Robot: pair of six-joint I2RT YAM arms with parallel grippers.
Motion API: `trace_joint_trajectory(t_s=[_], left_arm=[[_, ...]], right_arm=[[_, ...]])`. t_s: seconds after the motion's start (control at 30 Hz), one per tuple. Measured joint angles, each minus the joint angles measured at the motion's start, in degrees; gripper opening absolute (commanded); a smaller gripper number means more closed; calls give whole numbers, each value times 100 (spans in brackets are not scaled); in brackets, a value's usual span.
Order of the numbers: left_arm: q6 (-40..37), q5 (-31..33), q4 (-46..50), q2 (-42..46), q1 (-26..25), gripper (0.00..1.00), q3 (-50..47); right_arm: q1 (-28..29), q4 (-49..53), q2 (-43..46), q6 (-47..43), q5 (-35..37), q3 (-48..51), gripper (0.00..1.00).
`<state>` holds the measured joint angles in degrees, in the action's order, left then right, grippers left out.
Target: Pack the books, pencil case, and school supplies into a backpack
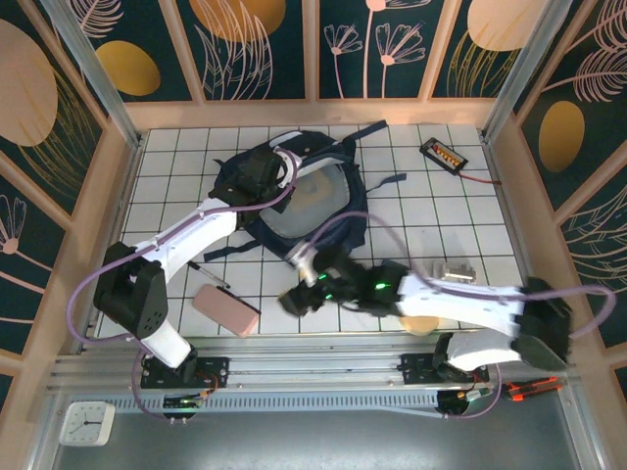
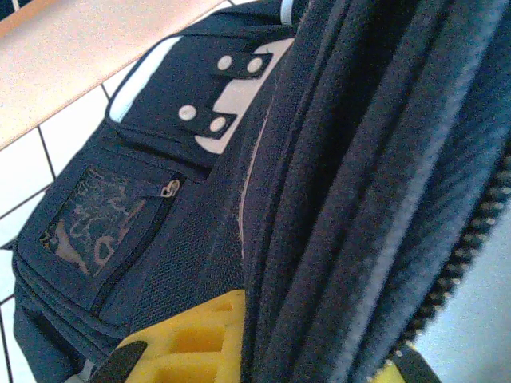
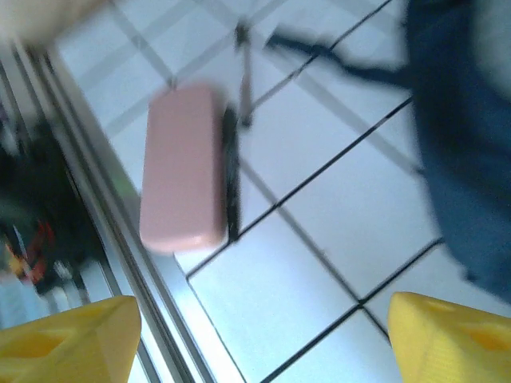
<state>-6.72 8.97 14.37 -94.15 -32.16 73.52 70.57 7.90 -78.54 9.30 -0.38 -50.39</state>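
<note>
The desk [image 1: 460, 211] was a white surface with a grid of thin dark lines, like tiles, and a low frame of pale wood went around it. Behind that frame stood the wall panels [image 1: 411, 44], dark teal with gold discs and pink plant drawings. The backpack [image 1: 353, 201] lay flat in the far middle of the desk. Its main compartment was open so that the pale lining showed, and dark straps went out from it over the tiles.

The left gripper [image 1: 265, 171] was at the backpack's left edge. In the left wrist view its yellow fingers [image 2: 188, 343] were pressed together on a fold of the navy fabric beside the zip — they pinched the backpack's rim.

The right gripper [image 1: 299, 296] hung over the tiles just on the near side of the backpack, blurred in the pictures. Its fingers [image 3: 68, 335] were spread wide, with only bare desk between them.

The pencil case [image 1: 225, 310] lay to the near left of the backpack, well apart from it, close to the metal rail [image 1: 323, 357] at the desk's near edge. The pen [image 1: 211, 276] lay between the pencil case and the backpack, just beside the case. A black device with orange buttons [image 1: 443, 154] sat to the far right of the backpack, apart from it. A small white clock [image 1: 86, 423] lay beyond the rail — far to the near left of the backpack.
</note>
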Motion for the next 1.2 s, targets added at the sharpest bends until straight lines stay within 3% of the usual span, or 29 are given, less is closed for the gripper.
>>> trace_joint_trajectory(t_s=[0.13,0.27,0.37,0.4,1.2], left_arm=[[66,-96,4,2,46,0,-2],[107,-190,0,37,103,0,-44],[107,-256,-2,92,136,0,-101],[107,-269,-4,111,142,0,-122],[129,-448,-131,326,297,0,-398]], right_arm=[[466,44,-1582,-686,15,-778,82],[518,68,-2439,-1075,-96,-1475,83],[518,103,-2892,-1292,-122,-2085,92],[518,107,-2992,-1344,-136,-2238,99],[520,763,-4476,-1998,-529,-3851,99]])
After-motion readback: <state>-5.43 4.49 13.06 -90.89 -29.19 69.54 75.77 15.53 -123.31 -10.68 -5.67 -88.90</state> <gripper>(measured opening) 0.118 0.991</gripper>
